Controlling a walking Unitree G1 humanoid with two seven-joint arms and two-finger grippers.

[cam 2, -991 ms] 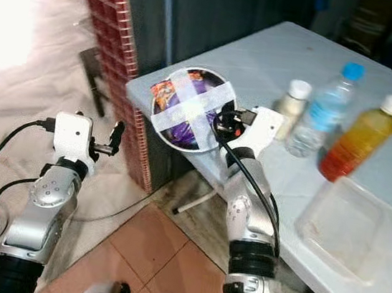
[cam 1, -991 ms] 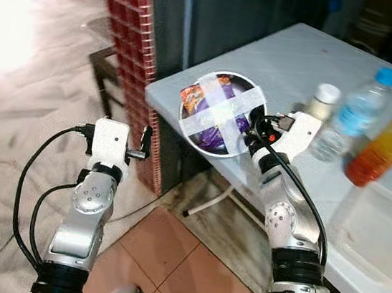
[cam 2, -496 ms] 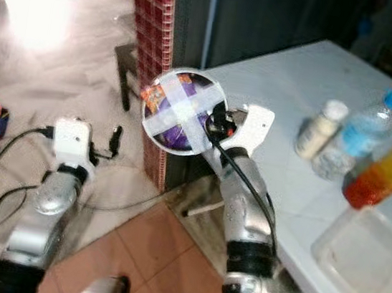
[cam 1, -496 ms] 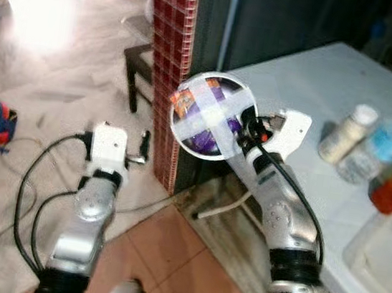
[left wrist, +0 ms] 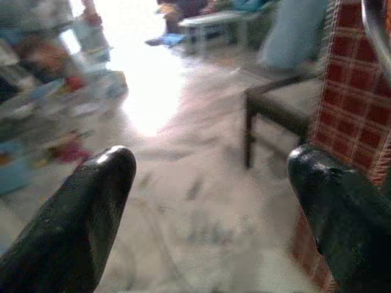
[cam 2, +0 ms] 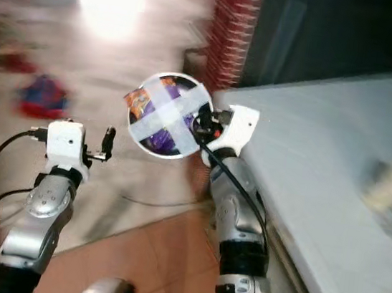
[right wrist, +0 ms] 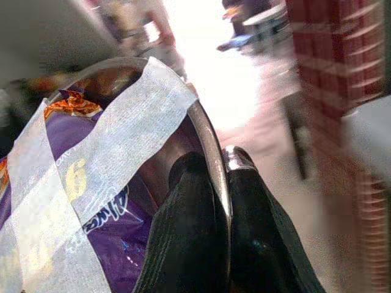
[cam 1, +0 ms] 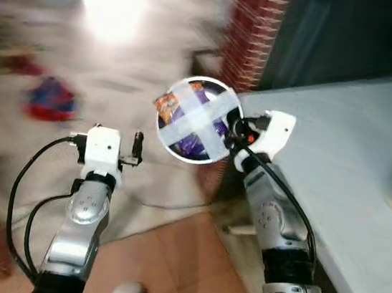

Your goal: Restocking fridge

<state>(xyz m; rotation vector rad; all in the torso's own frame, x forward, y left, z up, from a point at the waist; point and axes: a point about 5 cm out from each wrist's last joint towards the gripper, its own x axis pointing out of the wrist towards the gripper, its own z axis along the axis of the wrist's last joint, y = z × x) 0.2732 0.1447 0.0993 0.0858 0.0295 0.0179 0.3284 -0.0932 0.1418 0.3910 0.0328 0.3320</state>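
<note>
My right claw (cam 1: 233,127) pinches the rim of the taped bowl (cam 1: 196,120), held up at twelve o'clock; I've swung away from the bench (cam 1: 353,160), fridge-hunting I'd guess. Left claw (cam 1: 136,147) gapes empty.

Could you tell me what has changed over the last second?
The camera swung to the robot's left, away from the table, so the bottles slid towards the right edge of view. The right gripper still pinches the taped bowl by its rim; the left gripper stays open and empty.
</note>
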